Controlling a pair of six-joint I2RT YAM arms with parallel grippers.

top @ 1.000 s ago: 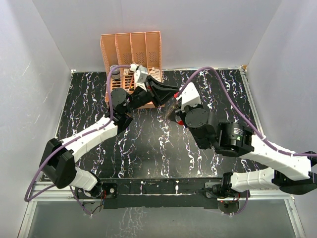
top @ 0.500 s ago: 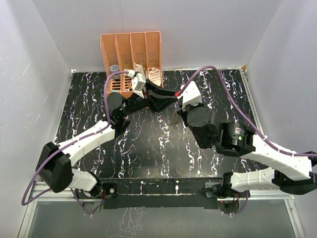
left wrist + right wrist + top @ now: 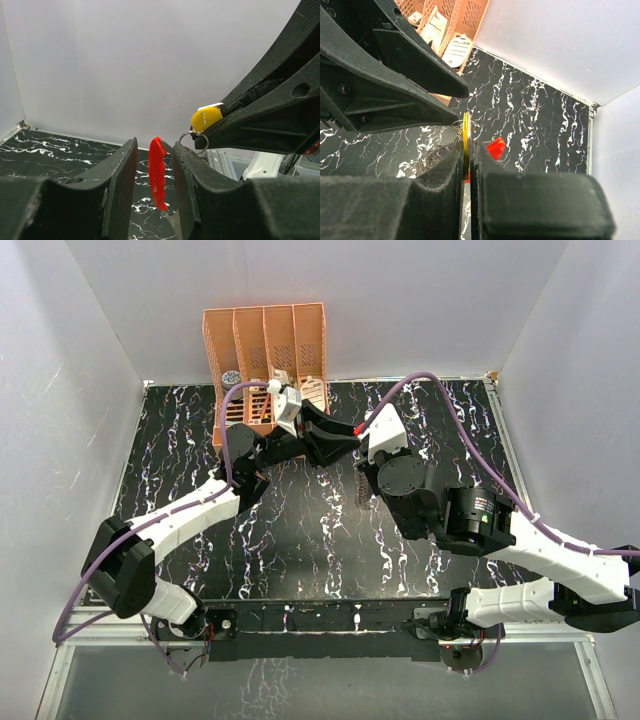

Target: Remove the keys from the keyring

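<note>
My right gripper (image 3: 469,150) is shut on a yellow key (image 3: 466,130), seen edge-on between its pads. In the left wrist view the same key (image 3: 206,118) sticks out of the right fingers at upper right, and the thin wire keyring (image 3: 196,140) hangs from it. The keyring's red tag (image 3: 158,172) dangles edge-on just beyond the fingertips of my left gripper (image 3: 155,145). Those jaws are open, with a gap on the tag's left side. From the right wrist, the tag (image 3: 495,148) shows behind the fingers and several wire loops (image 3: 432,155) hang to their left. Both grippers meet above the back middle of the table (image 3: 340,445).
An orange slotted rack (image 3: 265,340) with paper tags in it stands against the back wall, just behind the left gripper. The black marbled table (image 3: 300,530) lies below, with white walls on three sides.
The left gripper's jaws have opened from around the red tag and the left arm has moved a little toward the front. The right gripper stays shut on the key.
</note>
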